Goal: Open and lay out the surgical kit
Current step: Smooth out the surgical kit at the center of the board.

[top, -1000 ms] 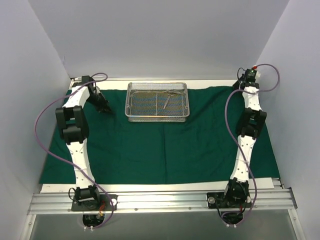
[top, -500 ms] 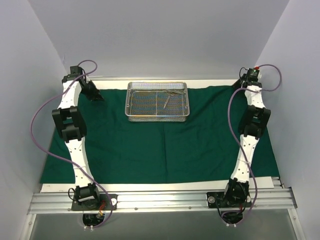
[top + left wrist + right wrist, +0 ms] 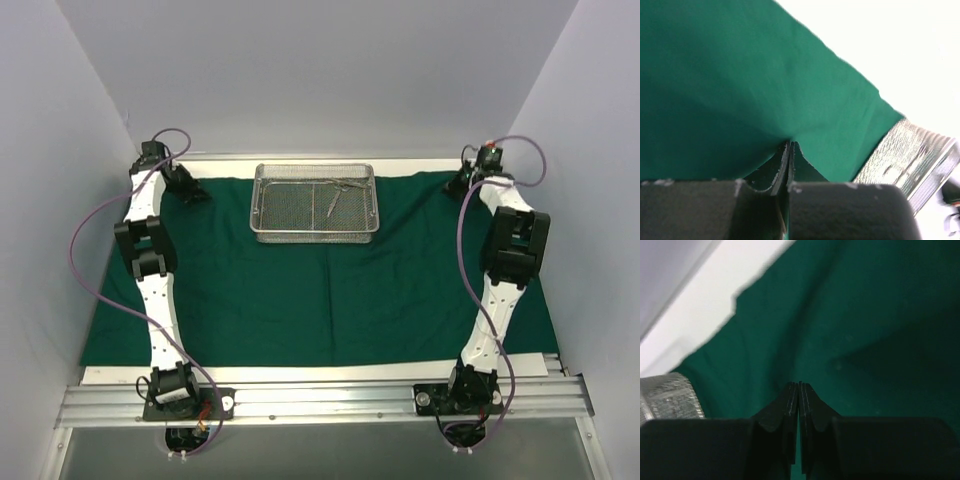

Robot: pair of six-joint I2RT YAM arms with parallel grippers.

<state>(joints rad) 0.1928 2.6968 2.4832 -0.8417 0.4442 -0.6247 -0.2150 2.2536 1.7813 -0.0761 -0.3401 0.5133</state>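
Observation:
The dark green cloth [image 3: 320, 300] of the surgical kit lies spread over the table. The silver wire-mesh tray [image 3: 315, 236] stands on it at the back centre, with thin metal instruments [image 3: 335, 200] inside. My left gripper [image 3: 193, 192] is at the cloth's back left corner. In the left wrist view it [image 3: 789, 144] is shut and empty, above the cloth [image 3: 740, 75]. At the back right corner my right gripper [image 3: 459, 184] has its jaws together [image 3: 799, 384], empty, above the cloth [image 3: 865, 315].
White table strips show behind and in front of the cloth. Grey walls close in the left, right and back sides. The ribbed silver metal part [image 3: 912, 155] in the left wrist view is the wire-mesh tray. The similar silver metal part [image 3: 667, 395] in the right one is the same tray.
My left gripper moved back and left from beside the tray to the cloth's back left corner. My right gripper shifted slightly left and toward me at the back right corner.

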